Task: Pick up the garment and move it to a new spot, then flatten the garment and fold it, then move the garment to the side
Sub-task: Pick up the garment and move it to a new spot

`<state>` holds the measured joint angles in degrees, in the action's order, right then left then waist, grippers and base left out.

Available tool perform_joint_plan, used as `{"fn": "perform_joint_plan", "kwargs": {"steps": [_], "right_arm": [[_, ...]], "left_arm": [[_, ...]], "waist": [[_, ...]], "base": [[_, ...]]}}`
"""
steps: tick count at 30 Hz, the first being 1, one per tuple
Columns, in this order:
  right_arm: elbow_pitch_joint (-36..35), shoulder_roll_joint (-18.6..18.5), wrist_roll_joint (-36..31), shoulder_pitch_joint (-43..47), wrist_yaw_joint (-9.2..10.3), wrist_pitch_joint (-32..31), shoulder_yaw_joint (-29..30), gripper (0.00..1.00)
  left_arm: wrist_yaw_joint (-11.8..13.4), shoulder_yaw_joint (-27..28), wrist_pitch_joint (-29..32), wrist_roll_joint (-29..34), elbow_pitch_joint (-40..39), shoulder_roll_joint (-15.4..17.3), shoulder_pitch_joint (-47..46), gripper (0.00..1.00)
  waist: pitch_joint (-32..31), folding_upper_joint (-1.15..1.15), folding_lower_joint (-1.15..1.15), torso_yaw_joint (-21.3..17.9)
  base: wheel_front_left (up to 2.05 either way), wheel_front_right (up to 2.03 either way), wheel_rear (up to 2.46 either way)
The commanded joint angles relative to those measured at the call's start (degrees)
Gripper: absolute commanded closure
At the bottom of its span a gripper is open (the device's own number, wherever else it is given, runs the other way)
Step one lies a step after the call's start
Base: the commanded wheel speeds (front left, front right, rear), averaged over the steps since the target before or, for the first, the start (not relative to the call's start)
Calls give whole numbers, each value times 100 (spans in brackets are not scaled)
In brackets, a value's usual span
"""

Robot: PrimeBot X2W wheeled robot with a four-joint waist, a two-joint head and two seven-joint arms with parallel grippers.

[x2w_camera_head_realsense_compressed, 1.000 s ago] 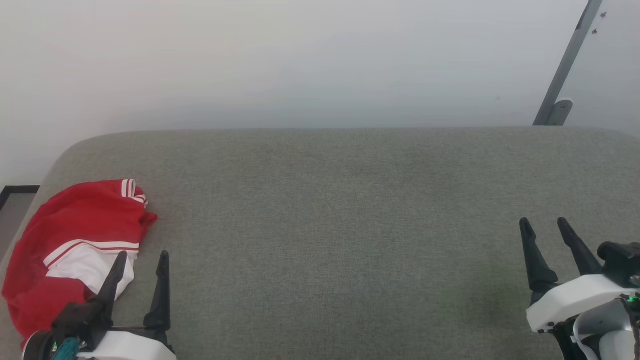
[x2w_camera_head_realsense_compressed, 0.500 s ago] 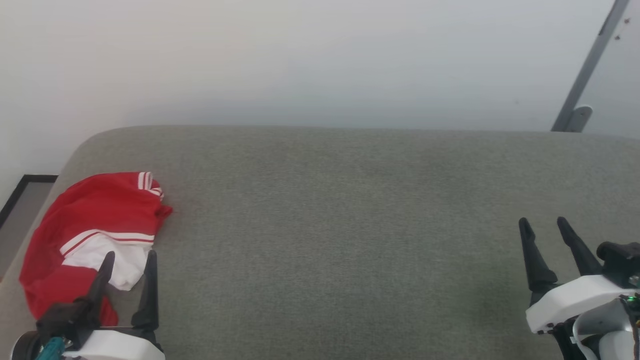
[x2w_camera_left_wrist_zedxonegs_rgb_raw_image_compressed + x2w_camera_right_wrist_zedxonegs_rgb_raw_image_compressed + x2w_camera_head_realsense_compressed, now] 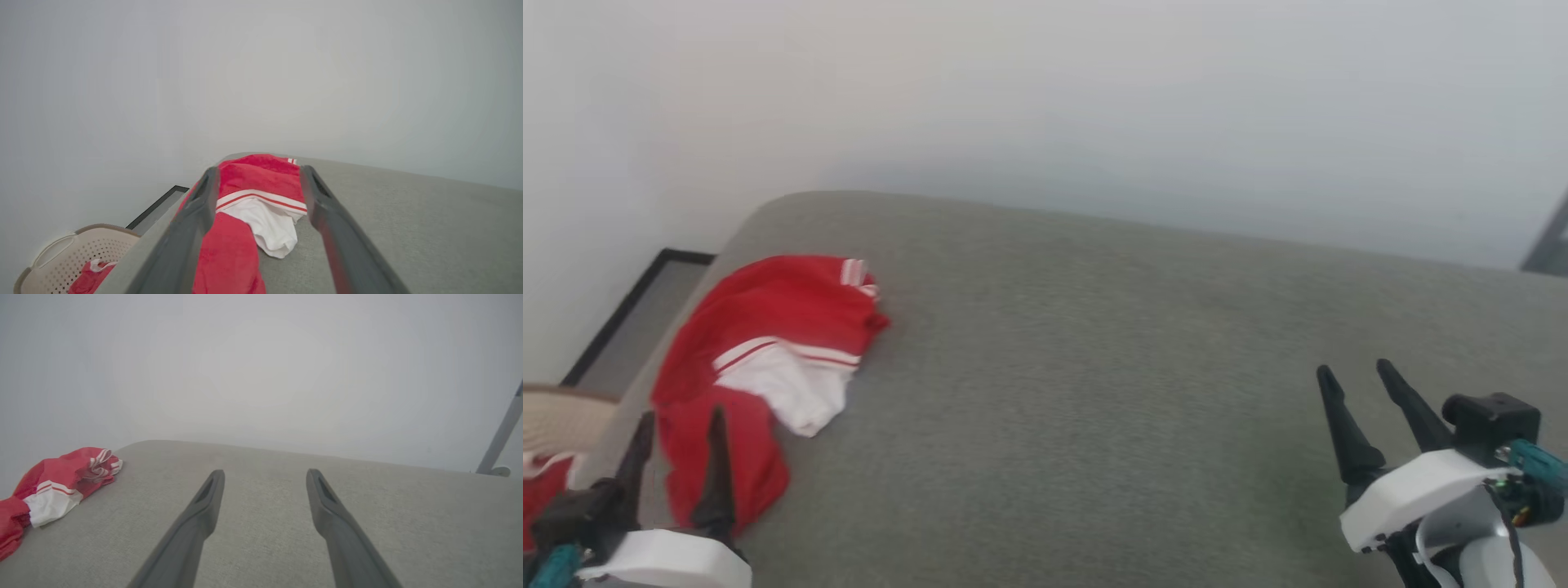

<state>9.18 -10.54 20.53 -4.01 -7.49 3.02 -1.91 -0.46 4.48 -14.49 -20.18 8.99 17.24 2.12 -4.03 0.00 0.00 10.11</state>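
The garment (image 3: pixel 768 351) lies crumpled at the left end of the grey cushioned surface (image 3: pixel 1094 367): red cloth with a white panel edged by thin stripes. My left gripper (image 3: pixel 681 416) is open at its near red end. In the left wrist view the garment (image 3: pixel 257 183) shows between and beyond the spread fingers of the left gripper (image 3: pixel 259 170), with nothing gripped. My right gripper (image 3: pixel 1354 369) is open over bare surface at the far right, well away from the cloth. The right wrist view has the right gripper (image 3: pixel 265 473) open and the garment (image 3: pixel 61 482) far left.
A beige perforated basket (image 3: pixel 61 253) holding some red cloth stands on the floor off the surface's left end, also at the head view's left edge as the basket (image 3: pixel 556 416). A pale wall runs behind. A grey metal pole (image 3: pixel 502 433) leans at the back right.
The head camera has swung left, so the garment sits further right in the picture and the basket has come into view. My left gripper now stands at the garment's near end. Both grippers stay open.
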Motion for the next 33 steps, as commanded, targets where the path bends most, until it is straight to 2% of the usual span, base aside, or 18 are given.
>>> {"fn": "perform_joint_plan", "kwargs": {"steps": [1, 9, 16, 25, 33], "right_arm": [[30, -1, 32, -105, 0, 39, -76, 0], [176, 18, 121, -242, 0, 87, -305, 0], [269, 27, 149, -305, 0, 132, -397, 0], [298, -16, 176, -350, 1, 173, -445, 0], [163, -114, 117, -487, 0, 113, -332, 0]], "left_arm": [[49, 61, 26, -49, -17, 24, -44, 0], [131, 187, 139, -161, -94, 114, 8, 0], [162, 218, 184, -228, -155, 157, 48, 0], [282, 285, 274, -404, -262, 29, 70, 0], [228, 156, 251, -404, -149, 33, -419, 0]], "waist": [[-56, 0, 0, 299], [-94, 0, 0, 858], [-80, 0, 0, 1101], [69, 0, 0, 1128], [521, 0, 0, 881]], "base": [[0, 0, 0], [0, 0, 0], [0, 0, 0], [0, 0, 0], [0, 0, 0]]}}
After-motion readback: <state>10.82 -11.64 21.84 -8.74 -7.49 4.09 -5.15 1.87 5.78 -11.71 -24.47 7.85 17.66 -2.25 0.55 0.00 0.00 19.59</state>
